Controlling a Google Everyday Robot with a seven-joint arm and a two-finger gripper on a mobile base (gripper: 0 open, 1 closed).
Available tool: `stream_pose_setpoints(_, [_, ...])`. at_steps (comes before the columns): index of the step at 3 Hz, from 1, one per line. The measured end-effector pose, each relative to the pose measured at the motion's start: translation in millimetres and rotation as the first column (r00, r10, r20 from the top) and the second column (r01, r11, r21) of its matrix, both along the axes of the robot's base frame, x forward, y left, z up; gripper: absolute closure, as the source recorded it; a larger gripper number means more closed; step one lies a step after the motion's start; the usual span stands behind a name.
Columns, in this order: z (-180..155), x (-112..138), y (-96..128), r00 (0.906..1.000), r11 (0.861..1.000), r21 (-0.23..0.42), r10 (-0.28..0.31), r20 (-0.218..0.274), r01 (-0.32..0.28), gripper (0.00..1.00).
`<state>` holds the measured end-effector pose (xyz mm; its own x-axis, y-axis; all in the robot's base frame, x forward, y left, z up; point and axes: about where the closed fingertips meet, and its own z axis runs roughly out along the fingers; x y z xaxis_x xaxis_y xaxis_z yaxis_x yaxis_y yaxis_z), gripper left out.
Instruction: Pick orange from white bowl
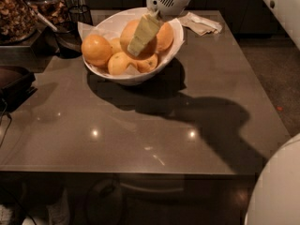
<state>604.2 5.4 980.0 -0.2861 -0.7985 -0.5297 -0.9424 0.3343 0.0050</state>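
The white bowl (174, 29) stands at the back of the brown table (154, 121) and holds several oranges. One orange (96, 49) sits at the bowl's left rim, and smaller ones (117, 62) lie at the front. My gripper (140, 39) reaches down from the top of the camera view into the bowl's middle. It lies across the front of a large orange (129, 32), with another orange (165, 35) just to its right. The side of the gripper behind the large orange is hidden.
A crumpled white cloth (200, 23) lies behind the bowl to the right. Dark containers and a tray of brown food (18, 13) crowd the left back corner. A dark object (14, 81) overhangs the table's left edge. My white body (276, 191) fills the lower right.
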Motion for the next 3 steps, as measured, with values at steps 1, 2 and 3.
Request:
stream_pose_setpoints(1, [4, -3, 3, 0.9999, 1.0, 0.021, 0.008, 0.009, -0.008, 1.0])
stream_pose_setpoints(2, [15, -30, 2, 0.9997, 0.996, 0.081, 0.024, -0.001, -0.024, 1.0])
stream_pose_setpoints(3, [16, -60, -4, 0.9982, 0.993, 0.112, 0.043, -0.041, -0.038, 1.0])
